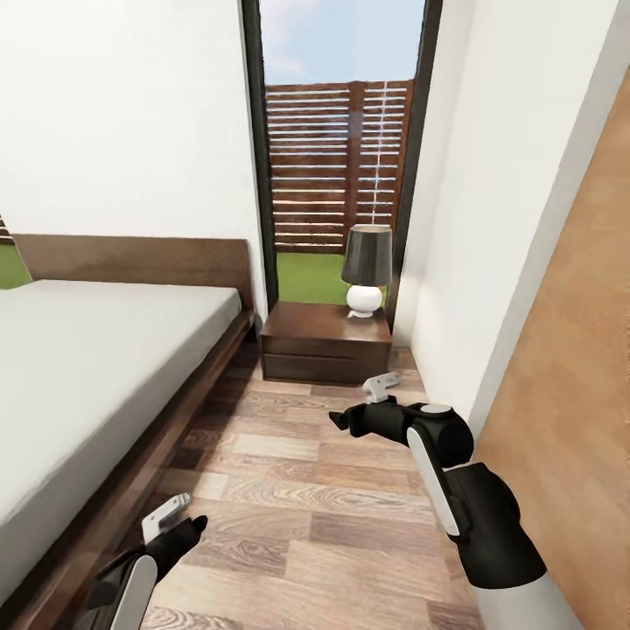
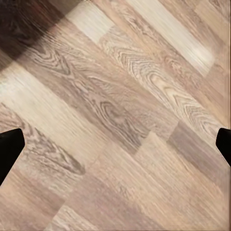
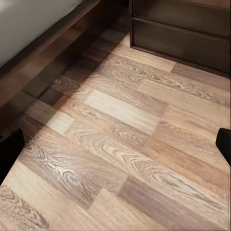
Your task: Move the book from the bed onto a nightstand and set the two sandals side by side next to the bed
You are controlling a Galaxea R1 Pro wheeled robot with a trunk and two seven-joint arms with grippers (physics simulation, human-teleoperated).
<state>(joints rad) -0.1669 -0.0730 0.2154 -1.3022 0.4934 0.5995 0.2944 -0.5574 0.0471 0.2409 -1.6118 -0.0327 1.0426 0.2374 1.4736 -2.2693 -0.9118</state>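
Note:
The bed (image 1: 96,350) with its white mattress and dark wooden frame runs along the left, its headboard against the far wall. The nightstand (image 1: 325,337) stands beside it under the window, with a lamp on its top. The book and the sandals are out of view. My left gripper (image 1: 179,521) hangs open low over the floor beside the bed frame; its wrist view has bare planks between the spread fingertips (image 2: 9,149). My right gripper (image 1: 363,402) is open above the floor in front of the nightstand, and its wrist view takes in the bed's edge (image 3: 33,19) and the nightstand drawers (image 3: 183,29).
A dark-shaded lamp with a white base (image 1: 366,267) occupies the nightstand's right side. A white wall (image 1: 490,219) and a wooden panel (image 1: 569,394) close off the right. A narrow strip of wooden floor (image 1: 306,499) runs between bed and wall.

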